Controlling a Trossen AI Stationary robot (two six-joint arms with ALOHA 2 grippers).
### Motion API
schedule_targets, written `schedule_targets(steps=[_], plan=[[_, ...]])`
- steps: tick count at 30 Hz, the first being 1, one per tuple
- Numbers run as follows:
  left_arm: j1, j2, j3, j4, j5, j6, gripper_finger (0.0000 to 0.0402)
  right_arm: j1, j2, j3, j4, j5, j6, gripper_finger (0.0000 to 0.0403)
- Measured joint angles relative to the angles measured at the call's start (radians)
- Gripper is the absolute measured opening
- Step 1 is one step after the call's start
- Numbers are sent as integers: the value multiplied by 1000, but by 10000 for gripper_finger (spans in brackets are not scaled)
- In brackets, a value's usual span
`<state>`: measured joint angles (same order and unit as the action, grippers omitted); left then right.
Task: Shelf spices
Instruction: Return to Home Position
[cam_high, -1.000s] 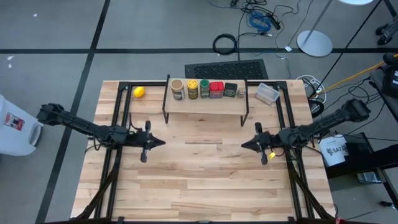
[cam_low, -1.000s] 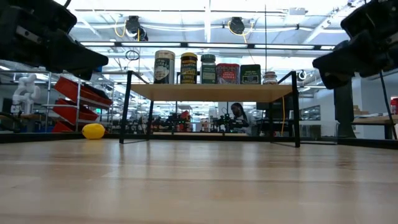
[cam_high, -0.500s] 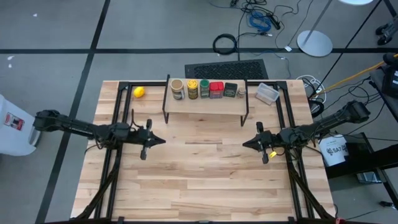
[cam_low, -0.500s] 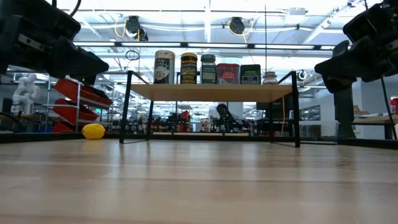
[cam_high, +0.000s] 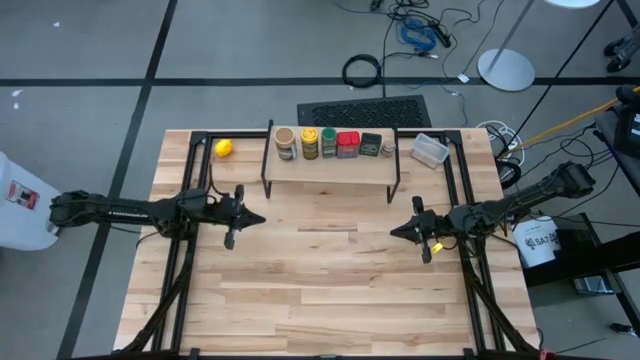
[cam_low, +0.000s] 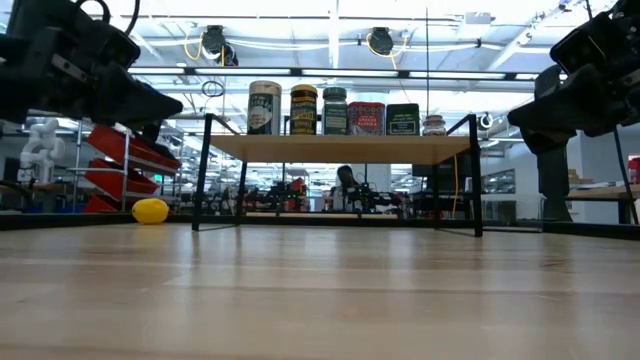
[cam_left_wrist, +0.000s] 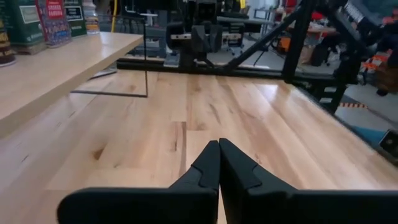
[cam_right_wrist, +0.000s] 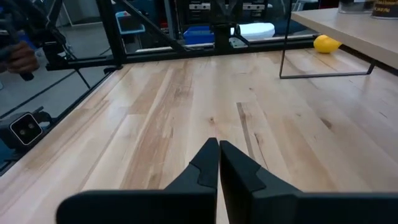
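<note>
The shelf (cam_high: 330, 165), a light plank on thin black legs, stands at the table's far middle. All the spices stand in a row on its top: tan round-topped jar (cam_high: 285, 143), yellow-lidded jar (cam_high: 310, 142), green-lidded jar (cam_high: 329, 142), red tin (cam_high: 347, 145), dark box (cam_high: 371, 144) and tiny jar (cam_high: 388, 148). In the low view the row (cam_low: 334, 110) stands upright on the plank (cam_low: 340, 148). My left gripper (cam_high: 258, 217) hovers shut, left of the shelf's front. My right gripper (cam_high: 394, 232) hovers shut on the right side. Both are empty.
A yellow ball (cam_high: 223, 148) lies left of the shelf at the far edge, and a clear plastic tub (cam_high: 430, 150) sits to the shelf's right. Black frame rails (cam_high: 188, 190) run along both table sides. Bare wood (cam_high: 325, 270) stretches between and in front of the grippers.
My left arm has stretched out flatter, and its shut gripper has shifted a little toward the table's far edge. The spices and the shelf have stayed put.
</note>
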<state>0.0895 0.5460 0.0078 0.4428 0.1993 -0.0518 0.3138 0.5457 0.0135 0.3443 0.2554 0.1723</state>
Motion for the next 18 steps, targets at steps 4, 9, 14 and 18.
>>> schedule_targets(steps=[4, 9, 14, 18], plan=[[-6, -76, 0, -98, 5, -29, 1, 0, 0, 0, 0, 0, 0, 0], [-8, -182, 0, -194, -26, -22, 1, 0, 0, 0, -12, 0, 10, 0], [-9, -272, 0, -288, -49, -13, 1, 0, -4, 0, -7, 2, 10, 0], [-8, -340, 0, -411, -73, -19, 0, 0, -25, 0, -10, 2, 6, 0]])
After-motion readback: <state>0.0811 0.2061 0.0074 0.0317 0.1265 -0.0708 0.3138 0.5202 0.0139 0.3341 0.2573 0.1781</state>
